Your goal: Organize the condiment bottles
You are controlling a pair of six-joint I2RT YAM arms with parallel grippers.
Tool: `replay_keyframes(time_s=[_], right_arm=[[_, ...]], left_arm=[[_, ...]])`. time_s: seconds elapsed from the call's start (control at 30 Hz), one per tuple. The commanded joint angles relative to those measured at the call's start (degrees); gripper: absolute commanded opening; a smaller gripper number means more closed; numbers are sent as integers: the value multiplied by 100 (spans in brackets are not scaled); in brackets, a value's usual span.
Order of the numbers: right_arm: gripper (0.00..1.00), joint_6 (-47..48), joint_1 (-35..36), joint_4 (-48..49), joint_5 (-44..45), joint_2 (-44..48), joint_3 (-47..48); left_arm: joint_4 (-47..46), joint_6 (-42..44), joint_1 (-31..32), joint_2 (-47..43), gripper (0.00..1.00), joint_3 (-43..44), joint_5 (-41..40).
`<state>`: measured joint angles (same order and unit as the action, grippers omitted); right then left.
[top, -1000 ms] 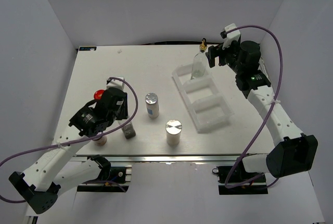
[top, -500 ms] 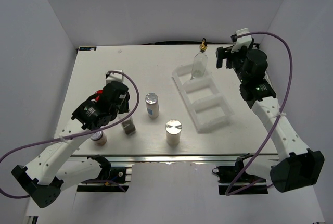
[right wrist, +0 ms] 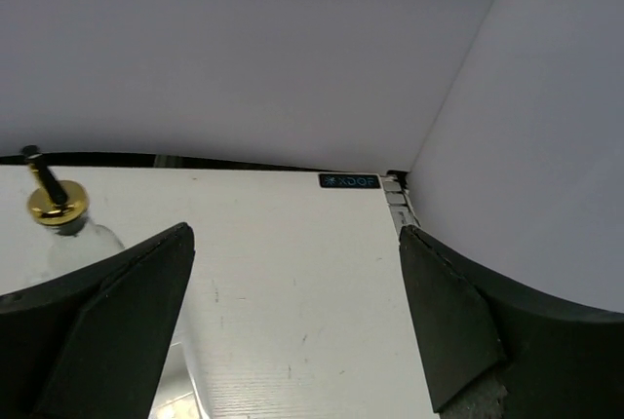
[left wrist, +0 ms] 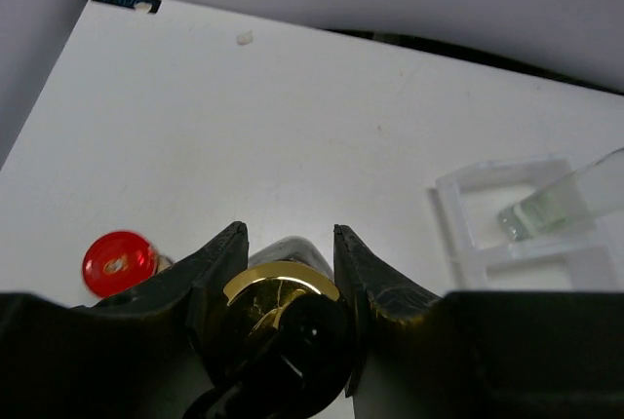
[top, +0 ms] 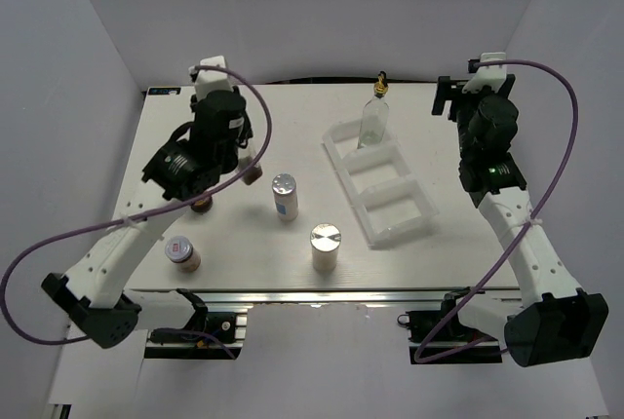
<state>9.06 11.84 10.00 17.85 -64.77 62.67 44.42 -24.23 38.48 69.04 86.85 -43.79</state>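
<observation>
The red-capped jar point(left wrist: 119, 263) is standing on the left of the counter point(top: 292, 117), and the short jar point(top: 181, 251) is sitting nearer. Both are waiting for a turn. The left claw point(left wrist: 288, 244) is pinching a glass bottle point(left wrist: 281, 292) by its gold top, probably so it is not tipping on the way to the tray point(top: 395, 234). The far white cylinder point(top: 284, 195) and the near white cylinder point(top: 325, 247) are standing in the middle. A second glass bottle point(top: 373, 119) is standing in the tray's far box. The right claw point(right wrist: 292, 234) is hanging spread wide at the far right, holding nothing.
</observation>
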Motion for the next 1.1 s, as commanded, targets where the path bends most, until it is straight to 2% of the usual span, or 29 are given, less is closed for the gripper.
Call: replay_keyframes(time_s=[0.0,0.1,0.23,0.4,0.63,0.77,0.87,1.07], right_arm=[[89,-132,-216,152,534,-79,165],[89,-325,-383,81,1080,-229,254],[89,-642,-796,64,1169,-194,210],[89,-493,-885,134,1239,-132,149],[89,-326,-999,178,1195,-220,140],[89,-291,-1069,195,1073,-290,131],[89,-291,-1122,300,862,-325,52],[89,-379,-1261,257,650,-483,96]], left_arm=[[-1180,594,28,574,0,656,132],[-1287,858,28,1391,0,1385,362],[-1471,1174,28,2314,0,2256,738],[-1655,1421,19,3334,0,3503,1240],[-2078,1359,19,4477,0,4374,2163],[-2280,1237,19,4610,0,4376,2541],[-2963,1088,37,4558,0,3832,2823],[-2992,1034,63,4970,0,3980,3069]])
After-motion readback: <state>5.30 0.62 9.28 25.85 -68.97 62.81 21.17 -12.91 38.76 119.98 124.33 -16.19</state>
